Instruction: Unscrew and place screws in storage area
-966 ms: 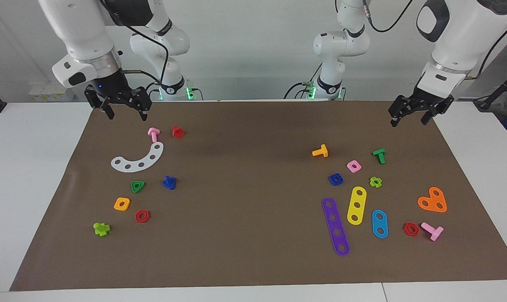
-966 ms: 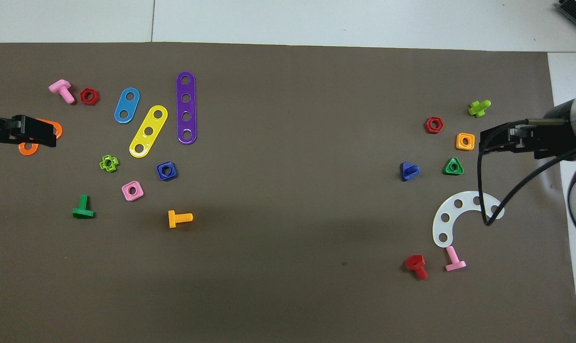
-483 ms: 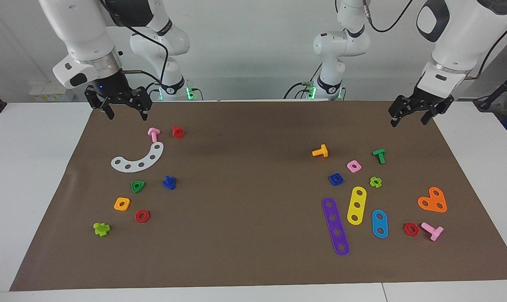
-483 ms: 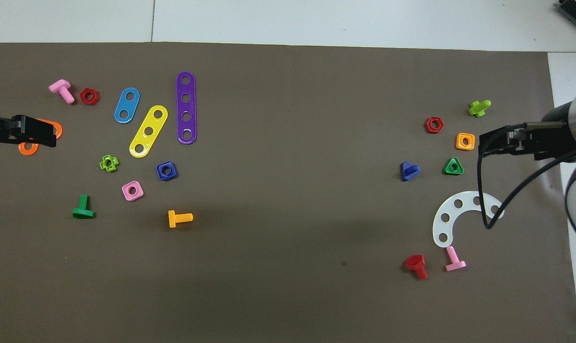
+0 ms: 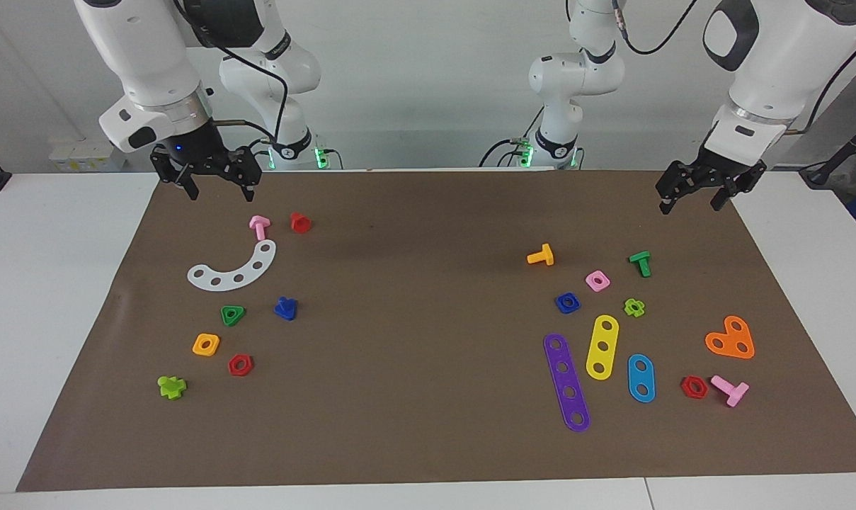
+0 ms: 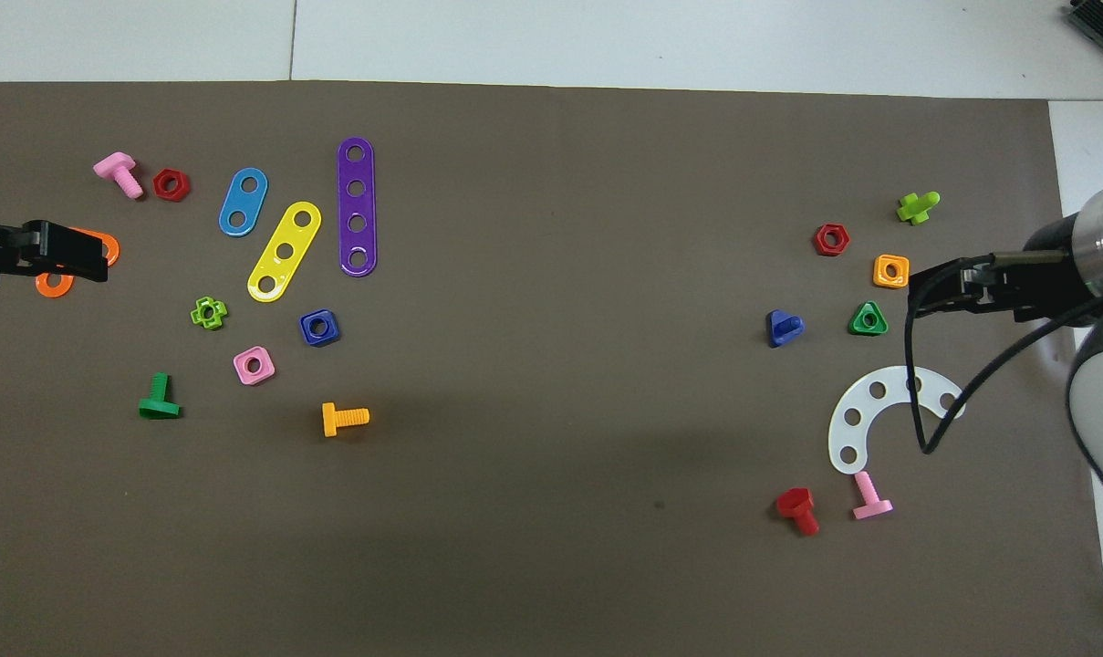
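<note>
A small blue screw (image 5: 285,308) with a triangular head lies loose on the brown mat at the right arm's end, beside a green triangular nut (image 5: 232,314); the overhead view has this screw (image 6: 784,328) too. The storage area (image 5: 187,312) is bare mat bordered by the white curved strip (image 5: 233,273), the green nut and an orange square nut (image 5: 206,344). My right gripper (image 5: 219,188) hangs open and holds nothing, above the mat's edge by the robots, well apart from the screw. Over the mat corner at the left arm's end, my left gripper (image 5: 691,198) waits open, nothing in it.
Pink (image 5: 259,227) and red (image 5: 300,222) screws lie under the right gripper's side. A red hex nut (image 5: 240,365) and a lime cross piece (image 5: 171,387) lie farther out. Purple (image 5: 566,382), yellow (image 5: 602,346) and blue (image 5: 641,377) strips, an orange heart plate (image 5: 731,339) and several nuts and screws crowd the left arm's end.
The right gripper has shifted slightly toward the table's middle and a little upward. The left arm and all the parts on the mat have stayed put.
</note>
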{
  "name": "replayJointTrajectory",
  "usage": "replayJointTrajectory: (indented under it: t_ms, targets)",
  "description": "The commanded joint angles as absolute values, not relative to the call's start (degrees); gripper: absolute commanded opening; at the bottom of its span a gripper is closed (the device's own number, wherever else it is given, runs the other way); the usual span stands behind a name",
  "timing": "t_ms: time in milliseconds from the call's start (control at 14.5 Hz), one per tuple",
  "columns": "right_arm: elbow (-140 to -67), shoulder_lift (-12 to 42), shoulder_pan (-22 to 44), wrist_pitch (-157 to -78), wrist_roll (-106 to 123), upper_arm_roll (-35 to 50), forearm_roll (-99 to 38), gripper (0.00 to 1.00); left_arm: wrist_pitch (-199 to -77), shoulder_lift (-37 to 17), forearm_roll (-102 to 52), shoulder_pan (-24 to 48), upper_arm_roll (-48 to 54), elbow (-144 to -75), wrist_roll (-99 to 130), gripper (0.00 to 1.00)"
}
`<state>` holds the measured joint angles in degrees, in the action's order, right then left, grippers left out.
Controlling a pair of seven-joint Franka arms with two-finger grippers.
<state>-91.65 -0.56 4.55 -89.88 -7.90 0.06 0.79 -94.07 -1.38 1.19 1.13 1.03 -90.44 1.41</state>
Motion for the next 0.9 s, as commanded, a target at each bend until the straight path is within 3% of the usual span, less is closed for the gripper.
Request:
replayJointTrajectory:
  t_ms: [0,828]
  targets:
    - [-93.69,-2.29,4.39,-90.44,-6.68,0.18,0.70,1.00,-94.39,0.26,2.20,1.05,1.06,-92.37,1.58,1.00]
    - [-93.60,-2.20,4.39,-91.58,-6.94,0.18,0.44,1.00,-94.39,0.26,2.20,1.05,1.14,-92.37,1.58,1.00]
